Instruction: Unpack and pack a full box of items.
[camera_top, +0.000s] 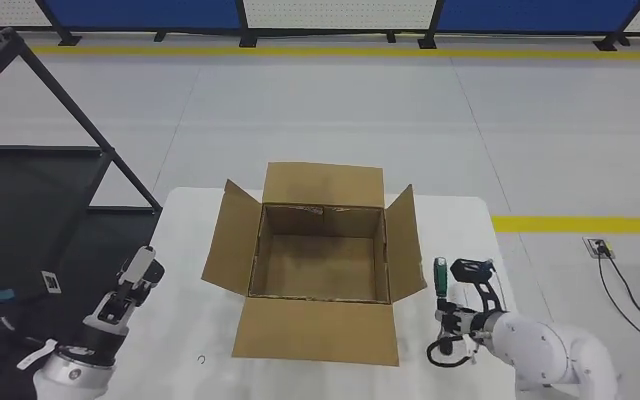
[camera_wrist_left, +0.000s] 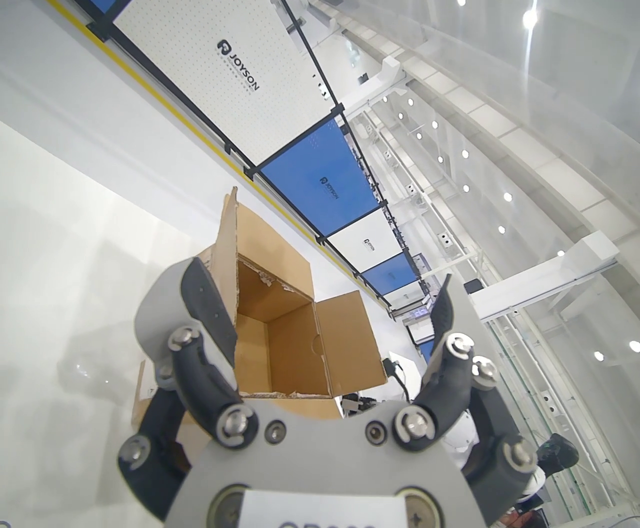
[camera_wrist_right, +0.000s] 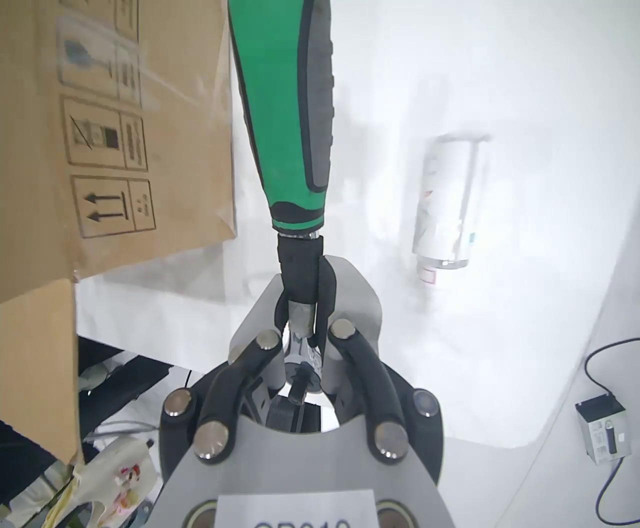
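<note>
The right gripper (camera_wrist_right: 301, 300) is pinching the black shaft of a green-handled ratchet wrench just beside the brown cardboard box (camera_top: 320, 265), which is sitting open, flaps splayed, on the white table (camera_top: 190, 300). The left gripper (camera_wrist_left: 320, 300) is hanging with its fingers spread wide, holding nothing.

The left pincer (camera_wrist_left: 322, 280) gapes wide while the right pincer (camera_wrist_right: 302, 305) is clamped tight.
</note>
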